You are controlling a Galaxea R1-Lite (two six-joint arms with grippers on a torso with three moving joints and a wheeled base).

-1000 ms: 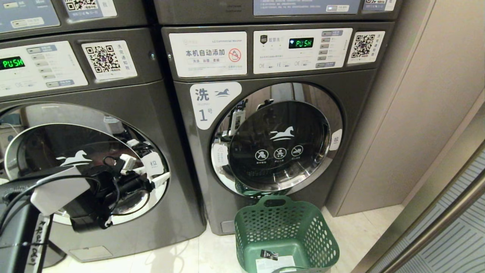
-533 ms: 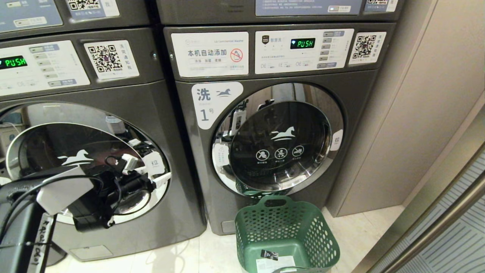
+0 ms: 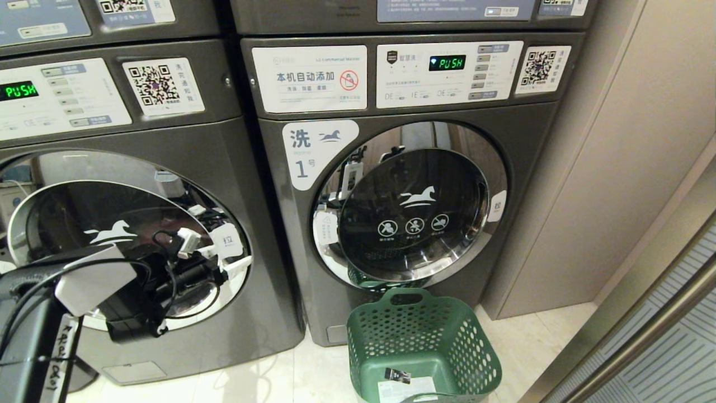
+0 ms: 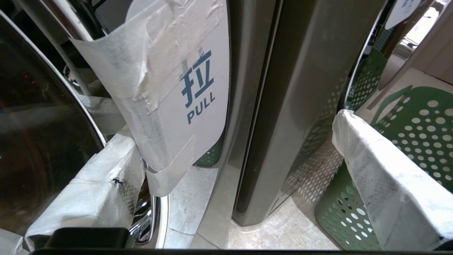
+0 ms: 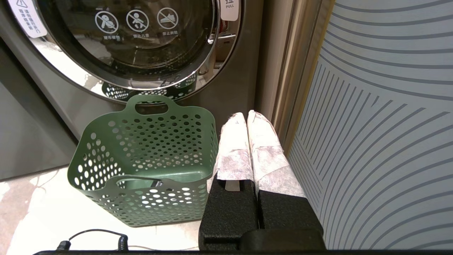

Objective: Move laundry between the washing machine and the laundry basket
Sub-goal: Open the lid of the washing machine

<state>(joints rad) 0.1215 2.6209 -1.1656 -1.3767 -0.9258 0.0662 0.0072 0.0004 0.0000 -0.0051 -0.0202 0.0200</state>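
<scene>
Left gripper (image 4: 226,170) is spread wide at the door of the washing machine (image 3: 140,224) on the left of the row, gripping nothing. One of its tape-wrapped fingers (image 4: 95,184) lies against the chrome rim of the round glass door, right beside the taped PULL tab (image 4: 177,92) at the door's edge; the other finger stands well apart, out over the floor towards the basket. That door is shut, facing straight out into the room, and its number label is not in sight.

Next to it stands the like machine marked 1 (image 3: 391,168), door also closed, green PUSH glowing on its panel.

Directly before that machine's door, on the pale tiled floor (image 3: 531,341), sits the laundry basket (image 3: 425,347). It stands upright, mouth to the ceiling, one cut-out handle towards the machine and the other towards the room, so its long axis runs out from the machine front. A white label lies in the bottom; I can make out no clothes in it.

Right gripper (image 5: 246,122) hangs low beside the basket, near the striped panel (image 5: 382,124), its two wrapped fingers pressed flat together with nothing between them.
</scene>
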